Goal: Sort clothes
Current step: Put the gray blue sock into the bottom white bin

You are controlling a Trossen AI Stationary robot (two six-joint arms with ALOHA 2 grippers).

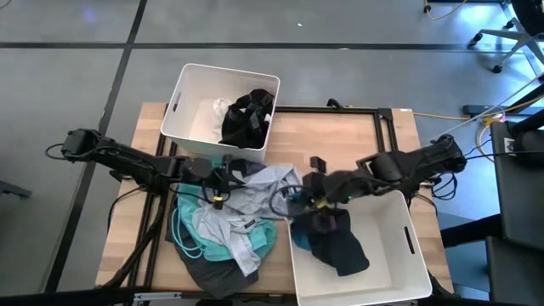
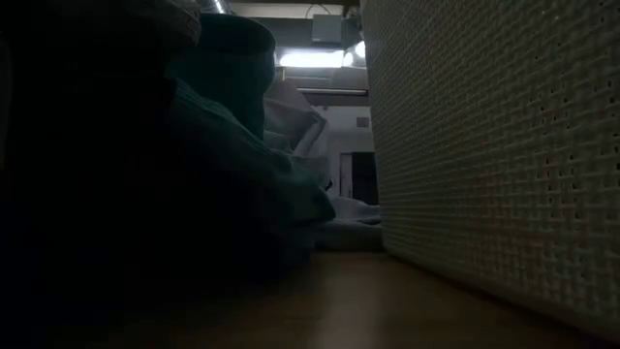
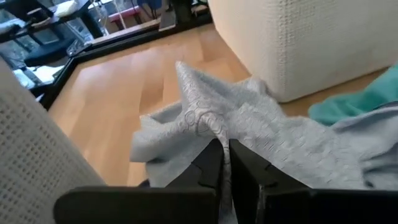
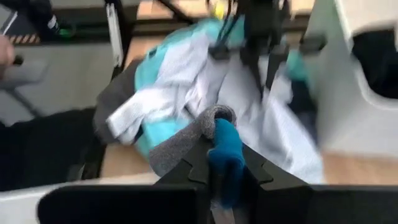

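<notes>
Pale grey-blue garment (image 3: 249, 124) fabric is pinched between the pressed-together fingers of the left end effector (image 3: 225, 152), which lifts a peak of the cloth just above the wooden counter (image 1: 340, 140). In the high view that left end effector (image 1: 223, 189) sits at the upper left edge of the clothes pile, near the front of the far white bin (image 1: 183, 102).

Across from it, the right end effector (image 4: 225, 163) is clamped on a bright blue sock (image 4: 225, 152) together with a fold of grey knit fabric (image 4: 186, 140). Seen from above, the right end effector (image 1: 308, 200) is at the left rim of the near white bin (image 1: 399, 246), well above the pile's right side.

The pile lies on the counter between the two arms: the grey-blue garment on top, a teal garment (image 1: 200, 246) under it to the left, and a dark grey garment (image 1: 212, 276) at the bottom by the counter's front edge. A black garment (image 1: 336, 242) lies in the near bin. Farther off, the far bin holds dark clothes (image 1: 246, 119) and a small white lacy piece (image 1: 219, 108).
</notes>
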